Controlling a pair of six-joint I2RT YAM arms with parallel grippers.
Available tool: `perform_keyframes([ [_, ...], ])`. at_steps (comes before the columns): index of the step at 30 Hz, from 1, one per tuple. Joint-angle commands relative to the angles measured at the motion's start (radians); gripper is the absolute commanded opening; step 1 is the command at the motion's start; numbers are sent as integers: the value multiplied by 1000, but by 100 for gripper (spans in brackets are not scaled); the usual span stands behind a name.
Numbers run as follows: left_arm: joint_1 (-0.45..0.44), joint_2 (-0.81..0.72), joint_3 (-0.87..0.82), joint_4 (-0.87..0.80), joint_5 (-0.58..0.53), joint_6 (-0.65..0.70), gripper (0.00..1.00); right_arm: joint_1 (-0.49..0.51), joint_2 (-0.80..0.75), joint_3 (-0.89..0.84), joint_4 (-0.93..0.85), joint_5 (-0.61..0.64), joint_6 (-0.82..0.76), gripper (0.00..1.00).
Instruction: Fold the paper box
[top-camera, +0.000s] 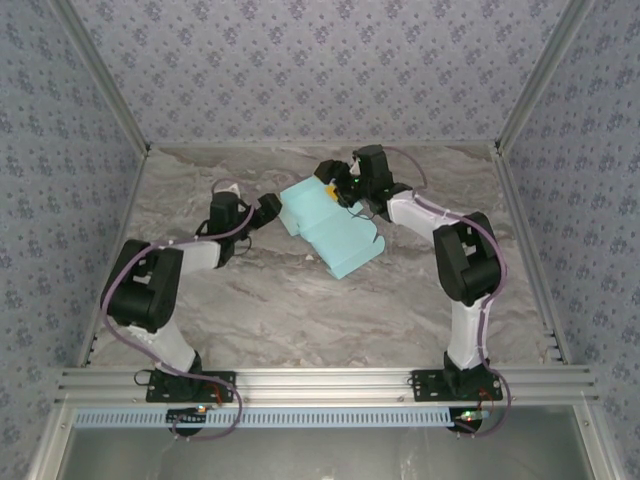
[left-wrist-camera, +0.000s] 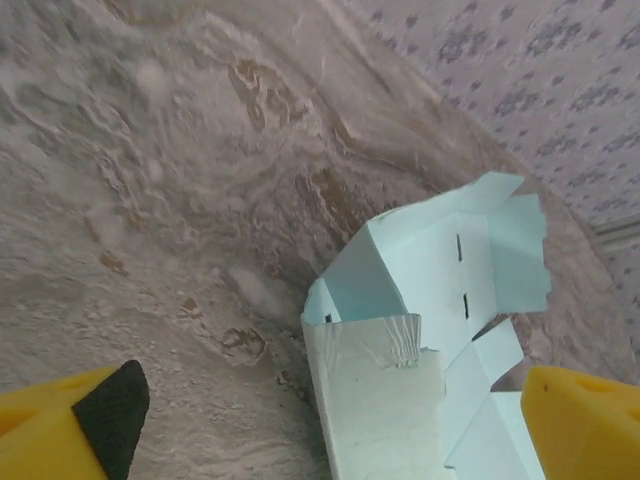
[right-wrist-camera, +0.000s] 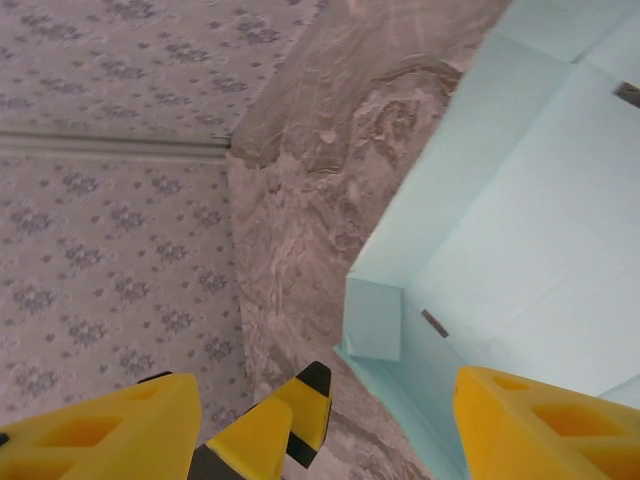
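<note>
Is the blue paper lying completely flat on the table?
No, the paper box has walls folded upright above the table.

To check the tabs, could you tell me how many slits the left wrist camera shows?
3, on the paper box: an upper slit, a lower slit just below and a small one at the left corner flap; others may be hidden.

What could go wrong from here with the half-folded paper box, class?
The open left gripper brackets a loose, slotted wall of the paper box; closing there could crush it instead of creasing. The open right gripper sits at a corner flap, so a push might slide the thin card across the table.
</note>
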Motion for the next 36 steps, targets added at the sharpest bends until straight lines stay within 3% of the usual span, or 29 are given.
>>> perform_keyframes([
  [1,-19,28,111,-210,30,-82,99,-9,39,33,-87,28,54,70],
  [7,-90,77,238,-443,-85,-12,99,-39,41,-4,-53,5,76,70],
  [10,-104,134,279,-465,-88,-6,99,-55,44,-27,-17,-9,96,70],
  [17,-139,217,372,-523,-141,79,87,-75,57,-8,-10,-30,109,70],
  [20,-154,221,372,-504,-152,120,81,-76,68,9,-1,-37,121,69],
  [25,-156,206,323,-420,-151,156,59,-75,84,24,23,-45,139,69],
  [30,-158,181,265,-335,-145,212,53,-70,113,69,4,-66,174,69],
  [36,-174,132,143,-144,-166,276,44,-22,153,167,-201,-34,351,71],
])
